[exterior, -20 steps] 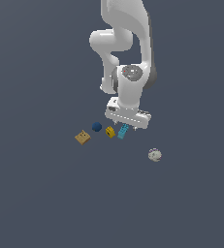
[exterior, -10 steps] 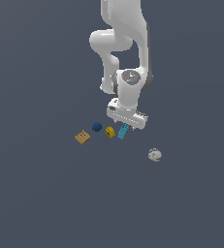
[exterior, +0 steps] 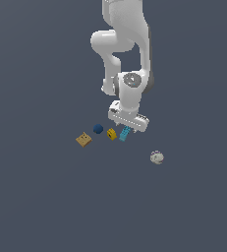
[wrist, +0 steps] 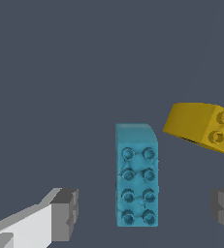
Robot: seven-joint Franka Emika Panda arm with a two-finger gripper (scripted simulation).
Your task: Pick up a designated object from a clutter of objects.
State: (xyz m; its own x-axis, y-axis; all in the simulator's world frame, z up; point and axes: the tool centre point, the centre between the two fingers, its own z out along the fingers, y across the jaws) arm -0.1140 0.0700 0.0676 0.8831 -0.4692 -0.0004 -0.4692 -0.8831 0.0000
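Note:
The cyan brick point(exterior: 125, 133) lies on the grey floor, studs up, and fills the middle of the wrist view point(wrist: 136, 175). My gripper point(exterior: 127, 126) hovers just above it, open and empty. In the wrist view its fingertips point(wrist: 65, 213) stand wide apart on either side of the brick, not touching it. The yellow block point(exterior: 111, 134) lies close beside the brick, on the exterior view's left, and also shows in the wrist view point(wrist: 203, 127). The dark blue ball point(exterior: 98, 129) and the tan flat block point(exterior: 83, 140) lie further to that left. The pale grey lumpy ball point(exterior: 156, 157) lies apart on the right.
The arm's white body point(exterior: 127, 54) rises above the clutter. The floor point(exterior: 46, 197) is a plain dark grey surface all around.
The gripper has sunk a little toward the cyan brick. The objects have not moved.

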